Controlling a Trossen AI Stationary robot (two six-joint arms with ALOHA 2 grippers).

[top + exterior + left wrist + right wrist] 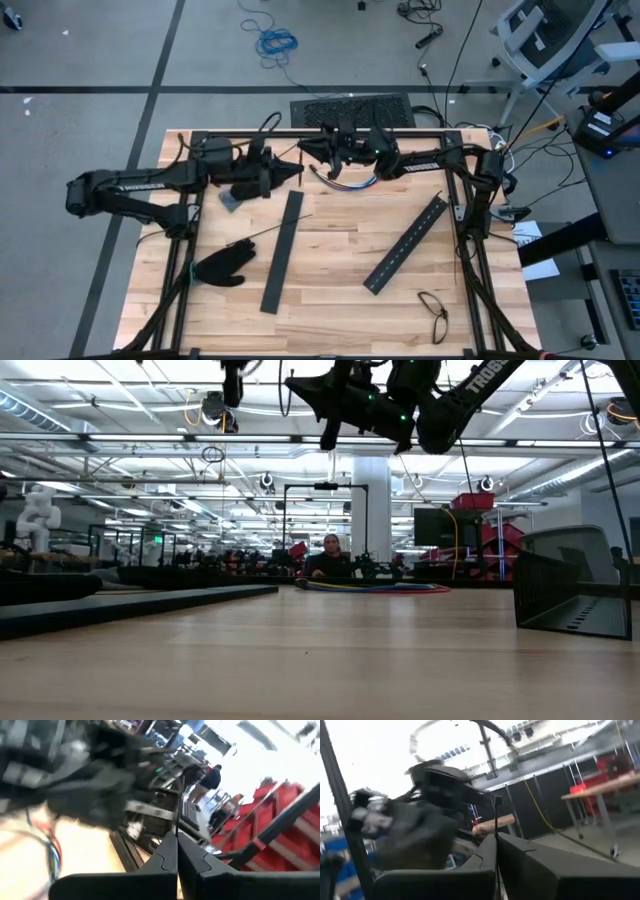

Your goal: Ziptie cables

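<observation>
High view: the left claw is hanging over the far part of the pale wooden plank worktop, its two dark fingers pressed together on a very thin dark plastic strip, a ziptie, which is standing up between the fingertips in the left wrist view. The right claw is pointing toward it from the other side, just beside it, and its fingers are also pressed together on a thin dark strip. Whether both are pinching one and the same strip, I cannot tell. The loose bundle of thin red, blue and white cables is lying on the worktop close under the right arm. Two long flat black bars, only the right one slotted, are lying nearer the middle, well apart from the claws.
</observation>
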